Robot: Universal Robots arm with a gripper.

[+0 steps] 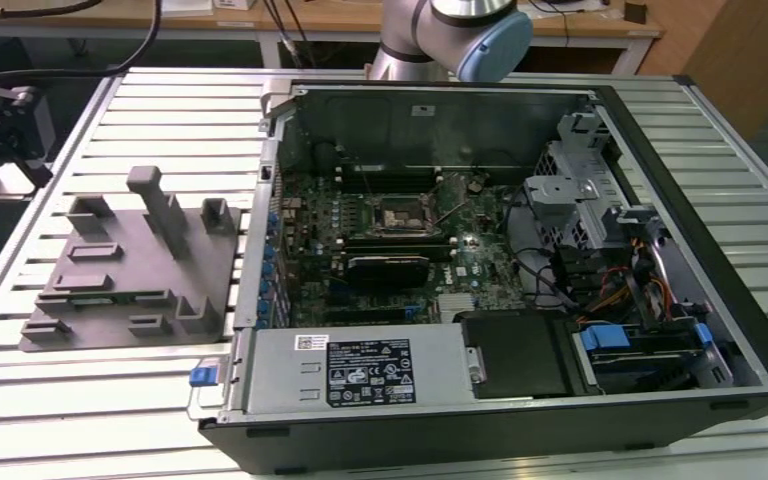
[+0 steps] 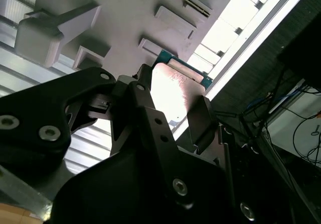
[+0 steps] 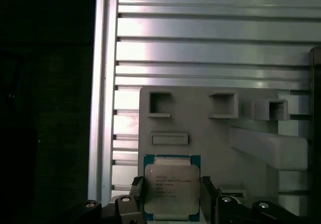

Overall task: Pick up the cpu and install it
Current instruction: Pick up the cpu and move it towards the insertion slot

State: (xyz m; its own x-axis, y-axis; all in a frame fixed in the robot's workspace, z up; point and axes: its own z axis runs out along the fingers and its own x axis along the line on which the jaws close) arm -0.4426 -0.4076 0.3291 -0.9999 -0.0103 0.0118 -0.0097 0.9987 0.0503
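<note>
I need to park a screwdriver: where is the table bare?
Bare table slats lie between the grey fixture and the near edge, and beyond the fixture. Inside the open computer case, everything is crowded.

Fixture on the slatted table, at the exterior view's left of the open computer case, motherboard inside it, cpu held in the gripper, over the fixture.

Open computer case, grey fixture beside it, slatted table beneath
</note>
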